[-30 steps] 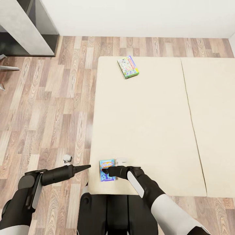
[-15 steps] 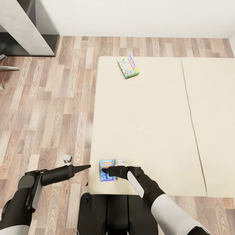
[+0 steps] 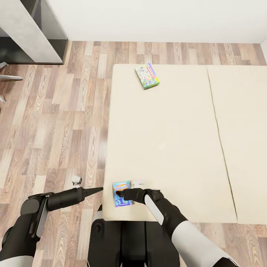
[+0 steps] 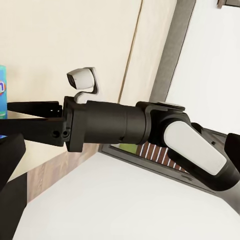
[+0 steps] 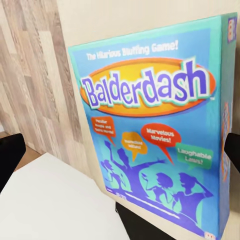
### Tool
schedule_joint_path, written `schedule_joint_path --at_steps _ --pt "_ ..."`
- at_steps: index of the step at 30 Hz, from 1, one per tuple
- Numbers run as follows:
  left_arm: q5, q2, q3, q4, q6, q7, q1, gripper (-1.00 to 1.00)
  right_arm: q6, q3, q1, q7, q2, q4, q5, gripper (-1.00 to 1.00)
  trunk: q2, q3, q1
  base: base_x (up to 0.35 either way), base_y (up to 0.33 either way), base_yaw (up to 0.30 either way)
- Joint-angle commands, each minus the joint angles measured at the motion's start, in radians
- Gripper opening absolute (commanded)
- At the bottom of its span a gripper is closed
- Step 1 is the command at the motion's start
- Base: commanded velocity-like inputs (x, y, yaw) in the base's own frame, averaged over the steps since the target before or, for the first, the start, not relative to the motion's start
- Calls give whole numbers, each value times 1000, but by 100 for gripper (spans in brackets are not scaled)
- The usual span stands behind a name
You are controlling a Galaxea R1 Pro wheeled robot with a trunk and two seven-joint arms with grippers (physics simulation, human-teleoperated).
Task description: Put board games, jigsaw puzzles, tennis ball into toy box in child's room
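Two board games lie on the cream bed (image 3: pixel 167 141). The blue Balderdash box (image 3: pixel 121 193) is flat at the bed's near left corner, and a green game (image 3: pixel 147 75) rests near the far edge. My right gripper (image 3: pixel 119 193) hovers over the blue box. In the right wrist view the Balderdash box (image 5: pixel 150 125) sits between the two fingers, which stand far apart at the picture's sides, open and holding nothing. My left gripper (image 3: pixel 99 190) hangs over the floor just beside the bed's corner, pointing at the box, open and empty. The right arm (image 4: pixel 110 125) crosses the left wrist view.
Wood floor (image 3: pixel 55 122) lies to the left of the bed and beyond it. A grey cabinet (image 3: pixel 29 33) stands at the far left against the white wall. A seam (image 3: pixel 219 141) splits the bed's top lengthwise. My own dark base (image 3: pixel 122 241) is against the bed's near edge.
The whole picture has shifted a few pixels, so the camera moved slightly. Both arms and the green game stand as before, but the blue box has slid slightly left on the bed.
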Motion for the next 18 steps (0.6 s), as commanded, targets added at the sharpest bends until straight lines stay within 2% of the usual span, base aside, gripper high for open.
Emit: schedule_joint_path --at_steps 1,18 --pt "-1 0 0 0 10 -4 0 100 4 0 0 1 0 -1 -2 100 -1 -1 1 0 77 0" --pt "-1 0 0 0 10 -4 0 100 3 0 0 1 0 -1 -2 100 -1 -1 1 0 66 0"
